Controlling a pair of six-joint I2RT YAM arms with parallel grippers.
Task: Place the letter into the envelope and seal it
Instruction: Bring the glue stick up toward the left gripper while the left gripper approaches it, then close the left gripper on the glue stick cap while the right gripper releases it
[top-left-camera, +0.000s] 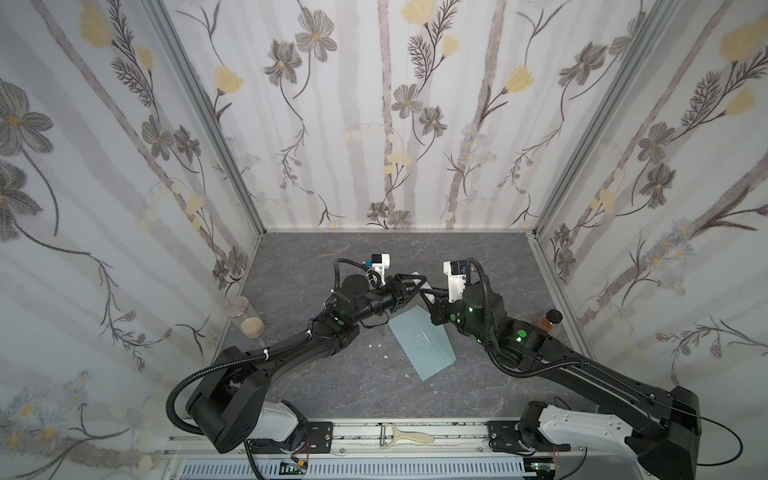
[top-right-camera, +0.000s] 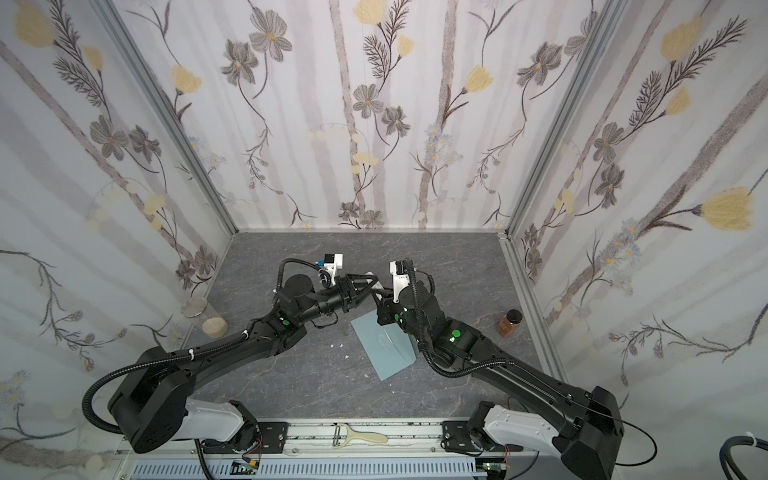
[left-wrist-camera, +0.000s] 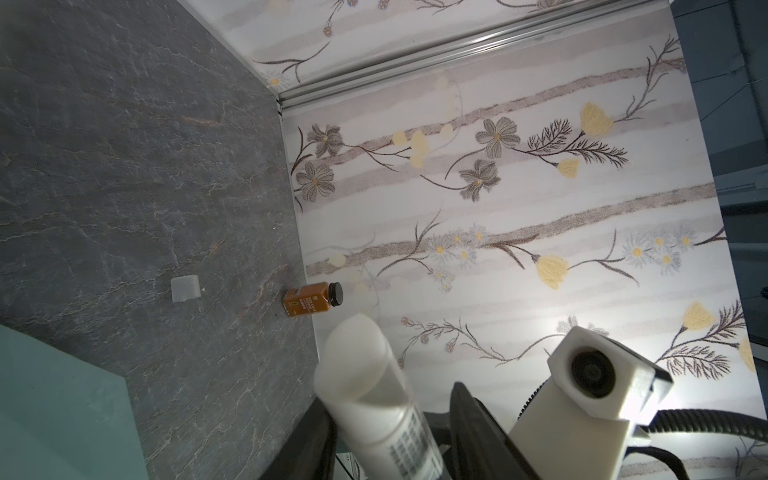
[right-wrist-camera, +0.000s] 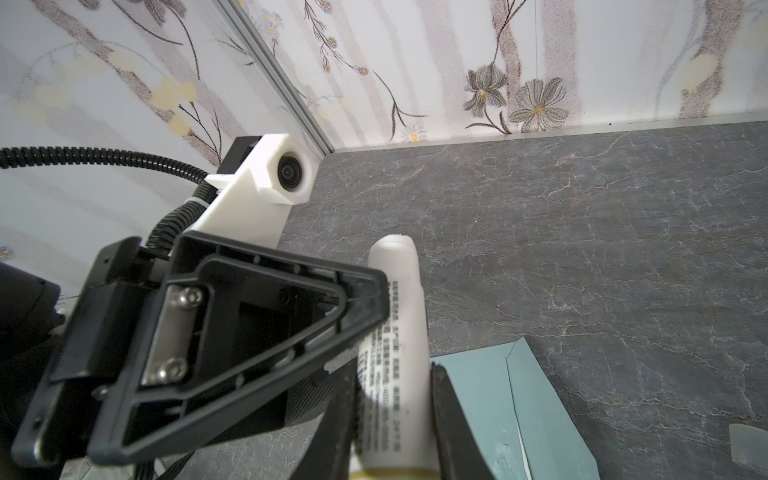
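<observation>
One envelope (top-left-camera: 419, 343), one glue stick (right-wrist-camera: 395, 332), one bottle (top-right-camera: 510, 323), one jar (top-left-camera: 245, 318), one peeler (top-left-camera: 405, 436).

Overhead stereo pair plus two close wrist cameras.
Both top views look steeply down from the front onto the tabletop (top-left-camera: 332, 386), envelope (top-left-camera: 419, 341) lower centre; both wrist views, very near, share the glue stick (left-wrist-camera: 374, 399).

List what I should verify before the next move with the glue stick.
1. Right gripper clamped on glue stick: ok.
2. Left gripper jaws flank the stick's far end; firm grip: cannot tell.
3. Envelope lying flat on table: ok.
4. Letter inside envelope: cannot tell; no loose sheet visible.
5. Flap open for gluing: cannot tell.
</observation>
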